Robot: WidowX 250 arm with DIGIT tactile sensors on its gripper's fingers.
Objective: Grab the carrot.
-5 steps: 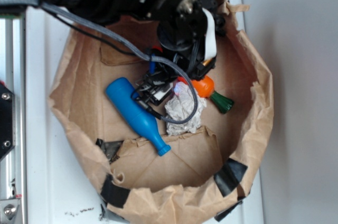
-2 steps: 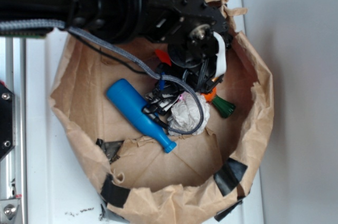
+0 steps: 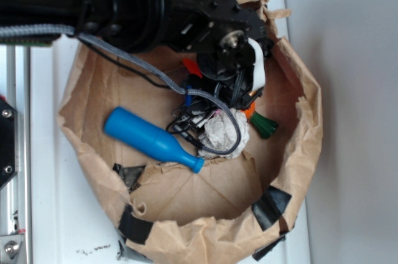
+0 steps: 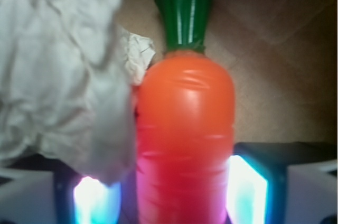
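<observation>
The orange carrot [image 4: 185, 129] fills the middle of the wrist view, its dark green stem end [image 4: 185, 7] pointing away. My gripper [image 4: 174, 192] is open around it: the right pad [image 4: 247, 192] sits against the carrot's side, while a narrow dark gap separates the left pad [image 4: 97, 200] from it. In the exterior view the arm covers most of the carrot [image 3: 261, 124]; only its green end and a sliver of orange show, with the gripper [image 3: 242, 103] directly over it.
A crumpled white paper ball [image 3: 221, 134] presses against the carrot's left side and overlaps the left pad [image 4: 58, 76]. A blue bottle [image 3: 149, 139] lies left of it. Everything sits in a brown paper bag [image 3: 308, 121] with rolled walls and black tape patches [image 3: 270, 207].
The arm moved right and down over the carrot, hiding most of its orange body. The blue bottle slid left and turned flatter. The paper ball shifted slightly.
</observation>
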